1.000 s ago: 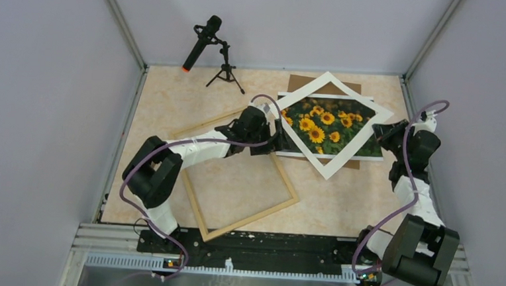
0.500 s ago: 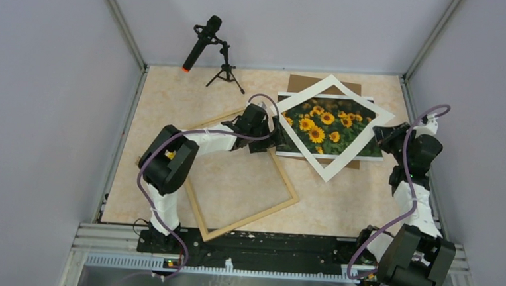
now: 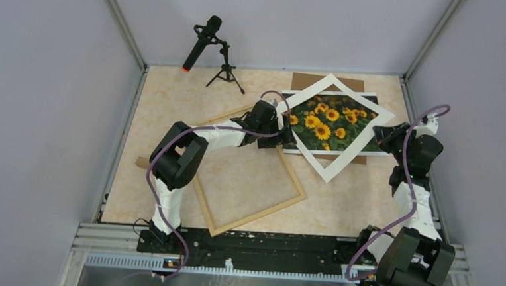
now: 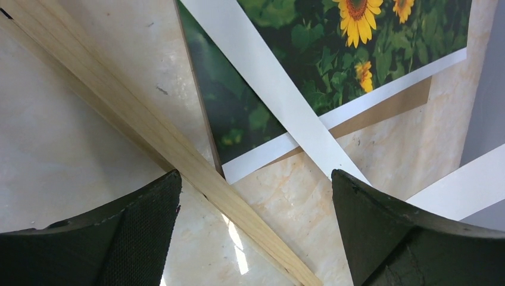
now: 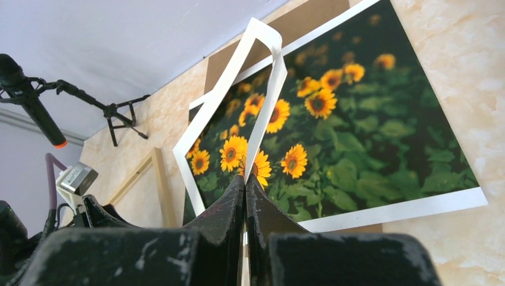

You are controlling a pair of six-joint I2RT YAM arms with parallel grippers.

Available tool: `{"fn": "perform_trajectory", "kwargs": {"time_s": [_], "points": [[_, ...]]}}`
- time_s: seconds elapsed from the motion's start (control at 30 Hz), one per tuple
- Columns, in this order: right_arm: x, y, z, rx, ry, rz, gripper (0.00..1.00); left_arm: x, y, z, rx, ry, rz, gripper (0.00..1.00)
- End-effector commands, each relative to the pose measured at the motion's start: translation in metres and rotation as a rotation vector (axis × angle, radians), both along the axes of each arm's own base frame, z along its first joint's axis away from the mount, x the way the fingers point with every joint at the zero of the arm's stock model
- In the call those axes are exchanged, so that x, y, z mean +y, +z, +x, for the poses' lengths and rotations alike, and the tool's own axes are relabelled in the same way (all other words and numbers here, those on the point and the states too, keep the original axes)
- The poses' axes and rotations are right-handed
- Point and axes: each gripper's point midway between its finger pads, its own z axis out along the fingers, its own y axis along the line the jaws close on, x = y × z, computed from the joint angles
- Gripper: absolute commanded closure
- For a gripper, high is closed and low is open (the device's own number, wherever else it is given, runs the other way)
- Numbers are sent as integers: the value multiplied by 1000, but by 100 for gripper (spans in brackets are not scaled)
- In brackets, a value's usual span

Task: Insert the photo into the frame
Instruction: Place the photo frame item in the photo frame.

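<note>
The photo (image 3: 334,121), sunflowers with a white border, lies at the back right on a brown backing board (image 3: 324,80). A white mat (image 3: 330,173) lies tilted as a diamond over it. My right gripper (image 3: 380,132) is shut on the mat's right corner; in the right wrist view the mat (image 5: 268,77) rises from the closed gripper (image 5: 245,179) above the photo (image 5: 369,119). My left gripper (image 3: 288,130) is open at the photo's left edge. In the left wrist view the gripper (image 4: 256,179) straddles a rail of the frame (image 4: 178,149), next to the photo's corner (image 4: 238,113). The frame (image 3: 259,214) lies skewed at centre.
A microphone on a small tripod (image 3: 203,44) stands at the back left. Grey walls enclose the table on three sides. The backing board's edge (image 4: 381,110) shows under the photo. The arm bases sit on a black rail (image 3: 264,246) at the near edge.
My left arm has reached further right and back. The photo and backing board have slid right and turned a little. The frame has shifted slightly right. The right gripper still holds the mat.
</note>
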Motion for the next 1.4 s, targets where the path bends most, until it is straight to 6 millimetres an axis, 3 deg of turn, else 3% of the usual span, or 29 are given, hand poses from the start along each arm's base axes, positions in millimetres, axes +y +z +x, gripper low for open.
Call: {"fn": "perform_trajectory", "kwargs": {"time_s": [0.0,0.13,0.23,0.37,0.4,0.57,0.67,0.73,0.83,0.93,1.03,1.13,1.23,1.37], "points": [[1,31,4,-77,21,-80,100,-16,26,6,-84,-83,-31,2],[19,46,11,-103,80,-180,100,1,48,-7,-142,-132,-1,2],[31,70,17,-140,110,-291,100,24,85,-22,-181,-168,-7,2],[59,114,18,-236,183,-456,100,68,148,-43,-316,-156,39,2],[71,127,16,-273,214,-489,100,82,175,-51,-378,-139,42,2],[142,189,5,-448,385,-712,100,162,267,-74,-650,100,127,2],[186,212,-13,-538,493,-809,100,225,329,-94,-816,345,145,2],[225,215,-28,-604,604,-874,100,257,366,-111,-913,467,107,2],[280,184,-54,-628,810,-986,100,278,410,-132,-1046,535,22,2],[329,133,-91,-649,951,-1100,100,288,428,-141,-1078,576,-10,2],[366,79,-130,-657,1072,-1156,100,285,426,-139,-1091,574,-30,2],[392,22,-169,-652,1166,-1207,100,273,412,-129,-1083,539,-11,2],[409,-20,-186,-579,1219,-1213,100,264,395,-109,-1038,535,44,1],[420,-56,-207,-532,1307,-1246,100,229,397,-85,-1043,414,63,1]]}}
